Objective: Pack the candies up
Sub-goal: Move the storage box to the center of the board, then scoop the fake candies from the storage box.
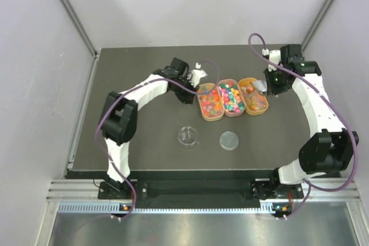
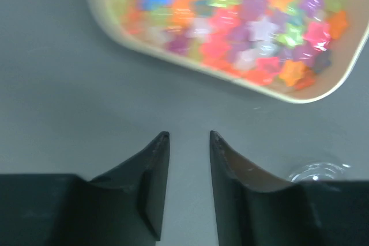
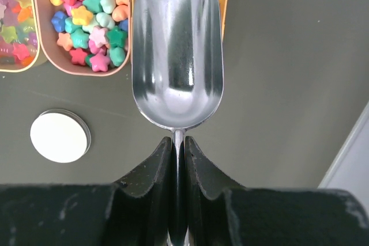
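Note:
Three oval trays sit side by side mid-table. The left tray (image 1: pixel 203 106) holds translucent star candies (image 2: pixel 242 21). The middle tray (image 3: pixel 41 38) holds opaque star candies (image 3: pixel 89 21), which also show in the top view (image 1: pixel 230 97). The right tray (image 1: pixel 256 111) holds many see-through yellow and orange ones. My right gripper (image 3: pixel 178 142) is shut on the handle of a metal scoop (image 3: pixel 177 56). The scoop is empty and hovers over the right tray's near end. My left gripper (image 2: pixel 188 136) is open and empty, just beside the left tray, over bare table.
A clear round dish (image 1: pixel 188 136) and a round lid (image 1: pixel 229 140) lie in front of the trays; the lid shows white in the right wrist view (image 3: pixel 59 136). A glassy edge (image 2: pixel 317 171) shows by my left gripper's right finger. Grey walls enclose the dark table (image 1: pixel 144 142).

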Robot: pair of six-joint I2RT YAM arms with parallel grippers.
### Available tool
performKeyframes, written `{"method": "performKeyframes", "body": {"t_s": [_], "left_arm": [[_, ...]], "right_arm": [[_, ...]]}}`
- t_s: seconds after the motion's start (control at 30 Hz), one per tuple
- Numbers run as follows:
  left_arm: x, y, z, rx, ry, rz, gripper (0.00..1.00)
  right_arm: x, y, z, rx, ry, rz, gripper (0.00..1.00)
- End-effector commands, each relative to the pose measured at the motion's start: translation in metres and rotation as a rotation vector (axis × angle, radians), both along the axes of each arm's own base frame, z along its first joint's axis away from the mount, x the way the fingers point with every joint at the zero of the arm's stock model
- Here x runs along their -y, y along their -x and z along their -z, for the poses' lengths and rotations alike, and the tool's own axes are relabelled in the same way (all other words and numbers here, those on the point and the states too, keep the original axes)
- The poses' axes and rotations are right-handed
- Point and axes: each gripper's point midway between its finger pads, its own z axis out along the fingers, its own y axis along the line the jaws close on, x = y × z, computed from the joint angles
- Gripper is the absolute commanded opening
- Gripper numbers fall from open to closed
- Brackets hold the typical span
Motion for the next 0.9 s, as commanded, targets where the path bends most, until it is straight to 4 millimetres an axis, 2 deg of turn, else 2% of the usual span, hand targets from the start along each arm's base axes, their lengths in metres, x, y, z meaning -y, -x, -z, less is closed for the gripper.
{"method": "performKeyframes", "body": {"t_s": [0.0, 0.03, 0.07, 0.1, 0.17, 0.27, 0.33, 0.37, 0.4, 0.43, 0.47, 0.5, 0.53, 0.57, 0.63, 0.67, 0.7, 0.73, 0.77, 0.83, 0.87], "left_arm": [[-0.023, -0.057, -0.11, 0.428, 0.107, -0.065, 0.47], [-0.019, -0.066, -0.12, 0.486, 0.131, -0.068, 0.51], [-0.014, -0.078, -0.121, 0.519, 0.147, -0.073, 0.53], [-0.005, -0.093, -0.134, 0.583, 0.191, -0.077, 0.54], [0.012, -0.118, -0.133, 0.604, 0.228, -0.075, 0.53], [0.037, -0.149, -0.13, 0.606, 0.306, -0.079, 0.52], [0.054, -0.16, -0.136, 0.627, 0.377, -0.069, 0.53], [0.063, -0.17, -0.127, 0.625, 0.392, -0.07, 0.53], [0.071, -0.171, -0.126, 0.62, 0.415, -0.069, 0.53], [0.078, -0.179, -0.135, 0.656, 0.448, -0.071, 0.53], [0.084, -0.182, -0.123, 0.638, 0.459, -0.08, 0.53], [0.087, -0.186, -0.123, 0.645, 0.474, -0.089, 0.53], [0.092, -0.193, -0.136, 0.669, 0.502, -0.092, 0.53], [0.097, -0.198, -0.12, 0.641, 0.51, -0.107, 0.53], [0.102, -0.205, -0.127, 0.665, 0.544, -0.123, 0.54], [0.107, -0.209, -0.128, 0.686, 0.579, -0.13, 0.55], [0.109, -0.211, -0.128, 0.695, 0.593, -0.133, 0.56], [0.114, -0.213, -0.137, 0.718, 0.621, -0.126, 0.57], [0.122, -0.215, -0.131, 0.72, 0.645, -0.12, 0.57], [0.132, -0.215, -0.141, 0.754, 0.692, -0.105, 0.59], [0.142, -0.213, -0.131, 0.739, 0.706, -0.093, 0.59]], "right_arm": [[0.005, 0.004, -0.009, -0.021, 0.016, -0.023, 0.0], [0.003, 0.009, -0.004, -0.038, 0.006, -0.022, 0.0], [0.001, 0.013, 0.0, -0.055, -0.002, -0.021, 0.0], [-0.001, 0.016, 0.004, -0.071, -0.02, -0.012, 0.0], [-0.003, 0.03, 0.02, -0.125, -0.029, -0.011, 0.0], [-0.003, 0.044, 0.031, -0.17, -0.039, -0.012, 0.0], [-0.004, 0.049, 0.036, -0.194, -0.044, -0.012, 0.0], [-0.003, 0.05, 0.037, -0.202, -0.044, -0.011, 0.0], [-0.002, 0.051, 0.038, -0.207, -0.043, -0.005, 0.0], [0.0, 0.051, 0.04, -0.214, -0.043, 0.001, 0.0], [0.001, 0.05, 0.041, -0.217, -0.042, 0.003, 0.0], [0.001, 0.046, 0.04, -0.217, -0.04, 0.002, 0.0], [0.001, 0.044, 0.04, -0.215, -0.039, 0.003, 0.0], [0.001, 0.042, 0.04, -0.215, -0.037, 0.002, 0.0], [0.002, 0.038, 0.042, -0.221, -0.032, -0.001, 0.0], [0.011, 0.036, 0.043, -0.223, -0.034, 0.03, 0.0], [0.012, 0.034, 0.045, -0.23, -0.032, 0.027, 0.0], [0.012, 0.034, 0.047, -0.239, -0.03, 0.024, 0.0], [0.013, 0.034, 0.049, -0.247, -0.027, 0.024, 0.0], [0.014, 0.031, 0.053, -0.258, -0.022, 0.028, 0.0], [0.015, 0.029, 0.054, -0.261, -0.013, 0.032, 0.0]]}}
